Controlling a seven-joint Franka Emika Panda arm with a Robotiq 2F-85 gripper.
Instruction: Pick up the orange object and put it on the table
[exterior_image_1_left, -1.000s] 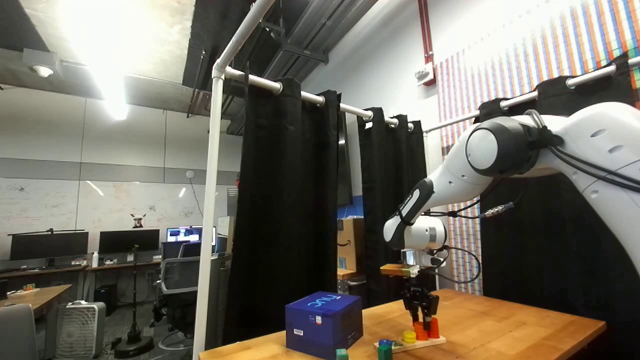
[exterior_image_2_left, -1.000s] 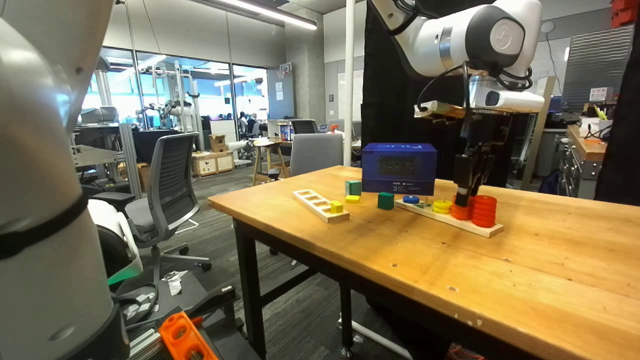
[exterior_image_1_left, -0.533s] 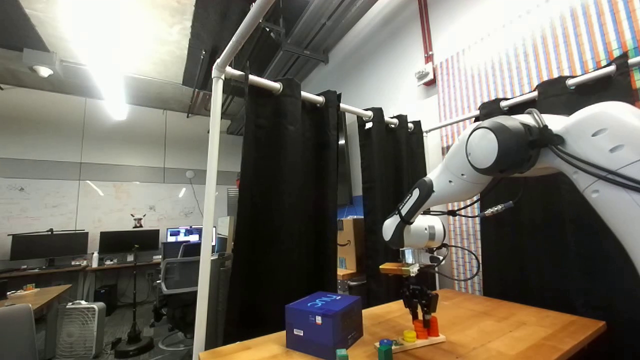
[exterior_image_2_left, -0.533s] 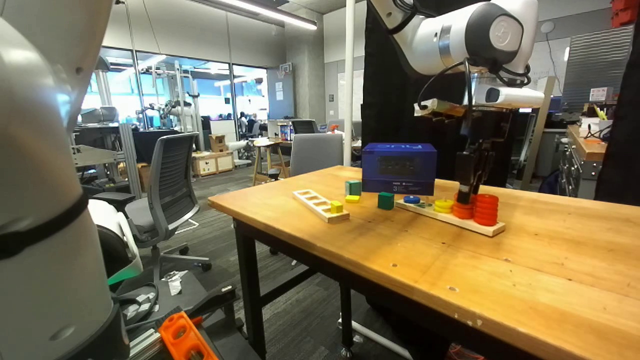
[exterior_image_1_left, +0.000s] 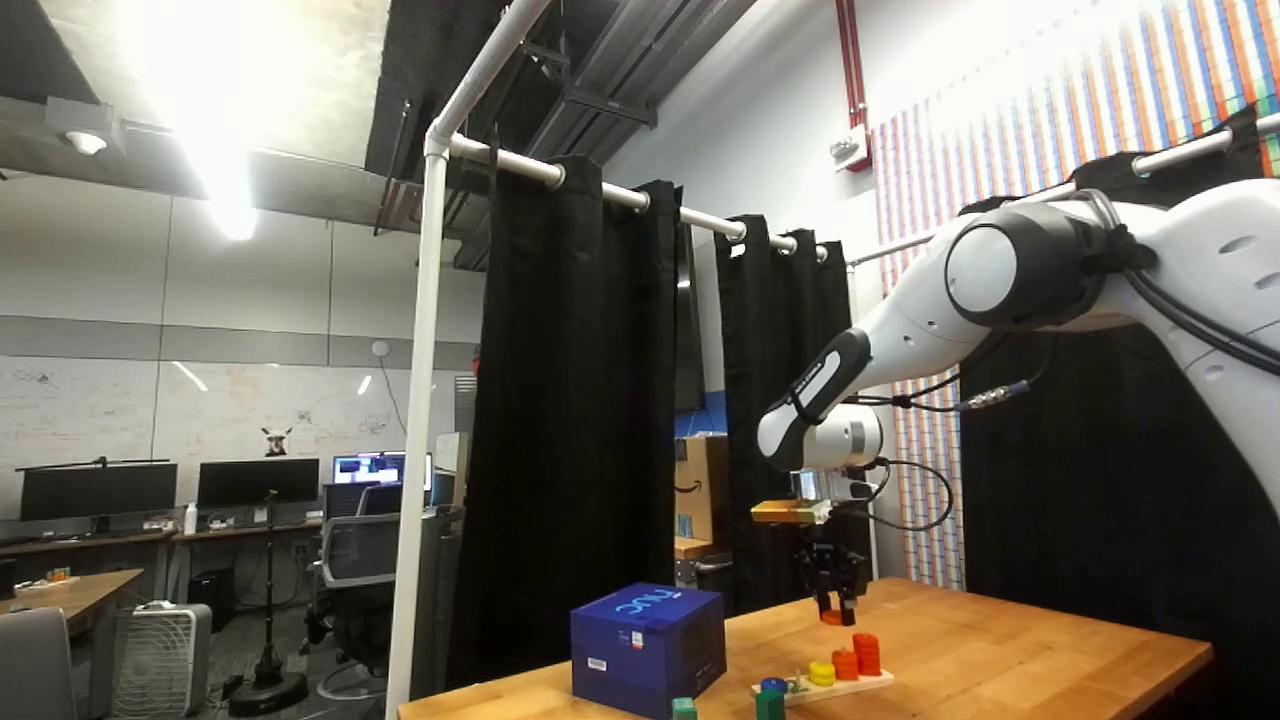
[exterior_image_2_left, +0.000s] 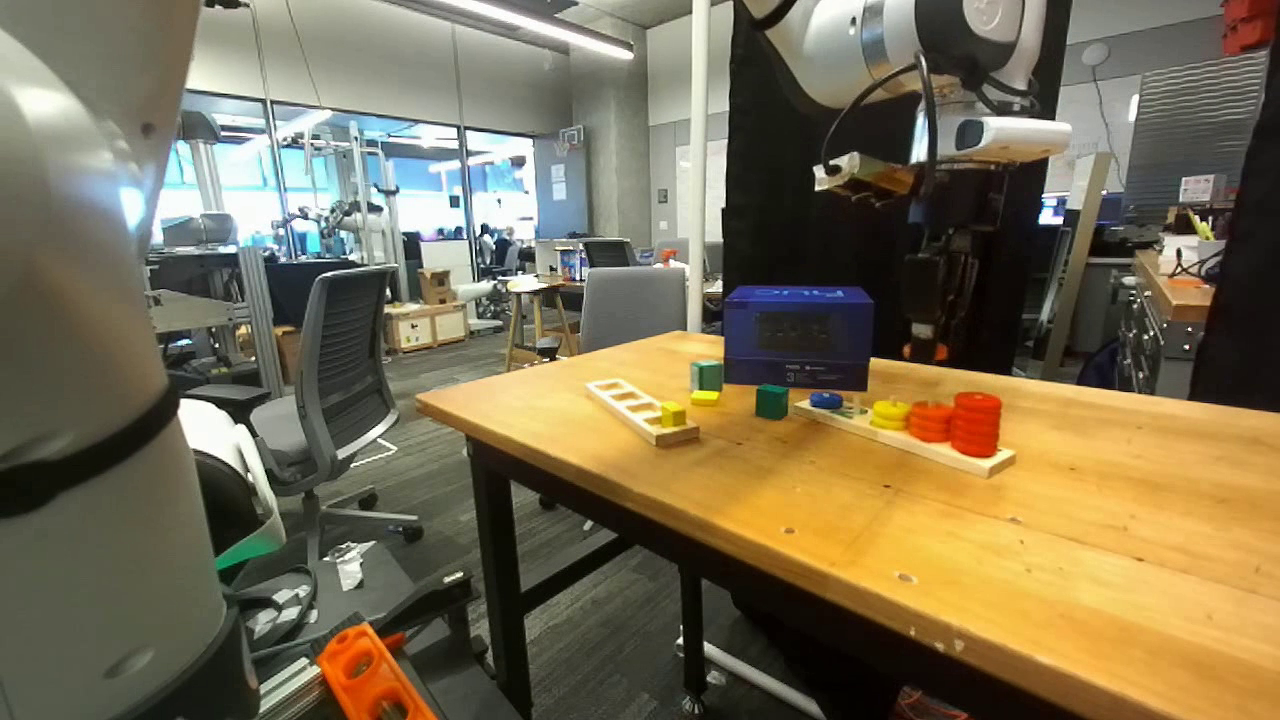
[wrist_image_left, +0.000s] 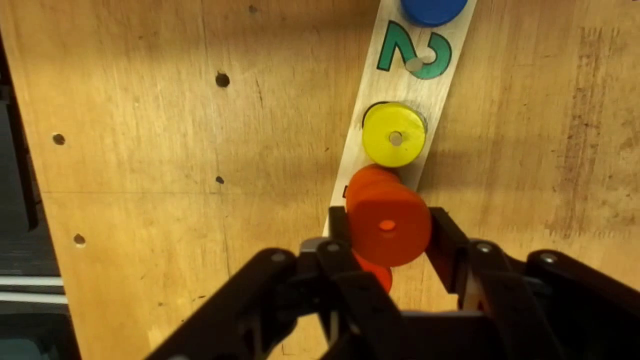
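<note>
The orange object is a round orange ring (wrist_image_left: 390, 245) with a small centre hole. It is between the black fingers of my gripper (wrist_image_left: 392, 222), both fingers touching its sides in the wrist view. In an exterior view, the gripper (exterior_image_1_left: 834, 614) holds the ring (exterior_image_1_left: 831, 618) above the peg board (exterior_image_1_left: 872, 683), apart from it. A shorter stack of orange rings (exterior_image_2_left: 931, 422) stays on its peg below, partly hidden by the held ring in the wrist view. The table (exterior_image_2_left: 690, 490) is a light brown wooden top under everything.
A red ring stack (exterior_image_2_left: 975, 425) stands beside the orange stack. Yellow rings (exterior_image_2_left: 890, 414) and a blue ring (exterior_image_2_left: 826, 400) share the board. A blue box (exterior_image_2_left: 797, 340) stands behind. Green blocks (exterior_image_2_left: 771, 402), yellow pieces (exterior_image_2_left: 705, 398) and a wooden frame (exterior_image_2_left: 640, 415) lie on the table.
My gripper has risen from the orange stack with one orange ring in it. The stack is lower by that ring. The board has shifted very slightly.
</note>
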